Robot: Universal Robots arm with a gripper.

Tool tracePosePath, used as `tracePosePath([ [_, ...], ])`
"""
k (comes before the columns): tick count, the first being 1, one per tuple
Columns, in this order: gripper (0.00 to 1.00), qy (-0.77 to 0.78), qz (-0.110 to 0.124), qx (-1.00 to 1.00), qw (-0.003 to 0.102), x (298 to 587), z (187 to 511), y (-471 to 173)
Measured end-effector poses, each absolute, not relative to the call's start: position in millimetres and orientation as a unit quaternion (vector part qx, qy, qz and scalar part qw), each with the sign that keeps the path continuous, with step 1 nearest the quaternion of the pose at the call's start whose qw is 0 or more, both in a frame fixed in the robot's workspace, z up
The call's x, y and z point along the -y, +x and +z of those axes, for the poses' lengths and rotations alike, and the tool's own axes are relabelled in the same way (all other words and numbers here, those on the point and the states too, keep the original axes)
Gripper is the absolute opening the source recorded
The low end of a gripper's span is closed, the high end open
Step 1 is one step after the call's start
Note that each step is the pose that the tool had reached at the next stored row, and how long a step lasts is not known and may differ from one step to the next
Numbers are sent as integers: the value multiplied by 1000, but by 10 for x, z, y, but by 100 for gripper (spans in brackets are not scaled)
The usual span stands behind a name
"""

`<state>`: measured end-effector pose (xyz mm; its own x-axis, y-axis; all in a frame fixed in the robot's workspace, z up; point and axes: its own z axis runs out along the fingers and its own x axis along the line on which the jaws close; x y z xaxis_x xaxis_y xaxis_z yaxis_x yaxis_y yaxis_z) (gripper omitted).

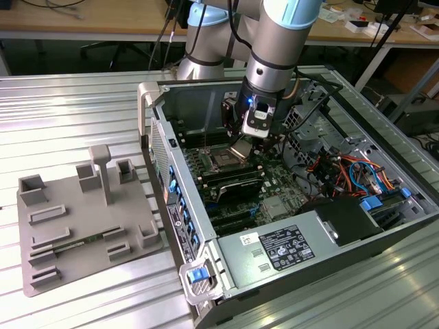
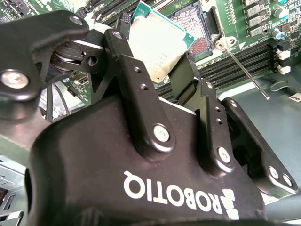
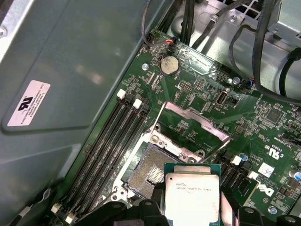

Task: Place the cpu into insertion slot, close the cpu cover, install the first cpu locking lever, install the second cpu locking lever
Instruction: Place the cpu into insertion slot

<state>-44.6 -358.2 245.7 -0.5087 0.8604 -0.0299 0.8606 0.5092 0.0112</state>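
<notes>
My gripper [image 1: 255, 137] is inside the open computer case, just above the motherboard [image 3: 197, 89], and is shut on the cpu. The cpu [image 3: 192, 190] [image 2: 157, 44] is a flat square chip with a silvery top and a green edge, and my black fingers [image 2: 124, 52] hold it by two opposite sides. It hangs tilted beside and slightly above the insertion slot [image 3: 148, 172] [image 2: 193, 23] [image 1: 223, 162], whose pin field lies bare. The cpu cover [image 3: 193, 125] stands swung up at the slot's far edge. A thin locking lever [image 2: 244, 66] sticks out loose beside the slot.
Long black memory slots [image 3: 108, 141] run alongside the socket, next to the case's grey side wall [image 3: 70, 70]. Cable bundles [image 1: 350, 171] and a power supply [image 1: 288, 250] fill the case on the exterior view's right. A grey fixture plate [image 1: 82, 226] lies on the table outside.
</notes>
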Motion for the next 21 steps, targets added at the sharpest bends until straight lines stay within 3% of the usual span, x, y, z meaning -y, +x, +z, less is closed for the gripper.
tracePosePath([
  [21,55,500,-3,-866,16,3582,2437,-446],
])
